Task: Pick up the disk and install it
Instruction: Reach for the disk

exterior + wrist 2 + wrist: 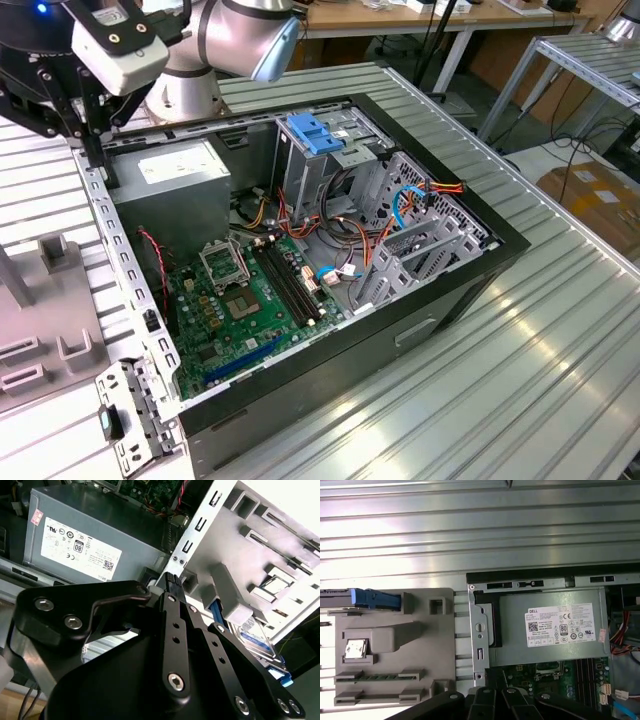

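The disk [355, 600] stands on edge in a slot of the grey parts tray [395, 635] beside the open computer case; its blue side rail faces the camera. In the second wrist view the disk [257, 641] shows its silver body and blue rails behind the black linkage of my gripper [172, 582]. My gripper [95, 140] hangs over the case's corner by the grey power-supply box [170, 185], apart from the disk. The gripper [495, 702] holds nothing that I can see.
The open case [440, 300] holds a green motherboard [240, 300], cables and a drive cage with a light-blue latch bracket [315, 132]. The power-supply box [550, 625] has a white sticker. The grey tray [40, 300] lies at the exterior view's left on the ribbed metal table [520, 400].
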You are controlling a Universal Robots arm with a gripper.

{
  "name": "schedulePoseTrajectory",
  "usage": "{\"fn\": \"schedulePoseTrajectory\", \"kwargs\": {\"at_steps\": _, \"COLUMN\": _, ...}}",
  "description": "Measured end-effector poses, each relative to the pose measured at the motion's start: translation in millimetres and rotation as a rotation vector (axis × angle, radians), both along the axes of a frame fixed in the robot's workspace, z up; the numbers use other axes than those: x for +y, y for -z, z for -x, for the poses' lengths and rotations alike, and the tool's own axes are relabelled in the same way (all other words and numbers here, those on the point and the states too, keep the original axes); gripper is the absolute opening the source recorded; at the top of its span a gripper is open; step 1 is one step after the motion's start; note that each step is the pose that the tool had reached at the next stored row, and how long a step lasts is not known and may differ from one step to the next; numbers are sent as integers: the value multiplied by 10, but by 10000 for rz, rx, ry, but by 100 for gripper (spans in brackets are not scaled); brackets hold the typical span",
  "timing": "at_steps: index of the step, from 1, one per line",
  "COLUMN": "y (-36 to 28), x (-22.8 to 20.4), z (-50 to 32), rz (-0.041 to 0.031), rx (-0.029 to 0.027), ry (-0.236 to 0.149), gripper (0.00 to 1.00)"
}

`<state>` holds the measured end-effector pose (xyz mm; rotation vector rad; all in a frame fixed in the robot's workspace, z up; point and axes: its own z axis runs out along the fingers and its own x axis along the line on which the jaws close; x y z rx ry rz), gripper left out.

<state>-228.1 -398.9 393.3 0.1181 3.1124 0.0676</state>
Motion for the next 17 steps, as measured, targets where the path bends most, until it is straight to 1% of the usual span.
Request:
{"fn": "schedulePoseTrajectory", "kwargs": {"at_steps": 3, "y": 0, "x": 0, "z": 51, "rz": 0, "rx": 1, "ry": -1, "gripper": 11}}
{"fn": "schedulePoseTrajectory", "kwargs": {"at_steps": 6, "y": 0, "x": 0, "z": 121, "rz": 0, "rx": 1, "ry": -1, "gripper": 11}}
{"fn": "schedulePoseTrajectory", "kwargs": {"at_steps": 8, "y": 0, "x": 0, "z": 147, "rz": 0, "rx": 0, "ry": 0, "gripper": 11}}
{"fn": "schedulePoseTrajectory", "kwargs": {"at_steps": 10, "y": 0, "x": 0, "z": 196, "rz": 0, "rx": 0, "ry": 0, "gripper": 11}}
{"fn": "schedulePoseTrajectory", "kwargs": {"at_steps": 17, "y": 0, "x": 0, "z": 277, "rz": 0, "rx": 0, "ry": 0, "gripper": 11}}
